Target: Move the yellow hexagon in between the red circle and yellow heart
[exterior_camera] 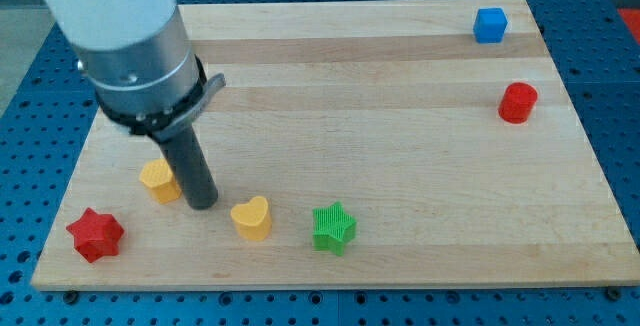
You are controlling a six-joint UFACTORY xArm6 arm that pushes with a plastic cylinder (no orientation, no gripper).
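Observation:
The yellow hexagon (158,180) lies at the view's lower left on the wooden board (400,166). My tip (201,204) rests right beside it, touching or nearly touching its right side. The yellow heart (252,218) lies a little to the right of my tip, apart from it. The red circle (518,102) stands far off at the view's right edge. The rod partly hides the hexagon's right edge.
A red star (96,233) lies at the lower left corner. A green star (333,228) lies right of the yellow heart. A blue cube (490,25) stands at the top right corner. The arm's grey body fills the top left.

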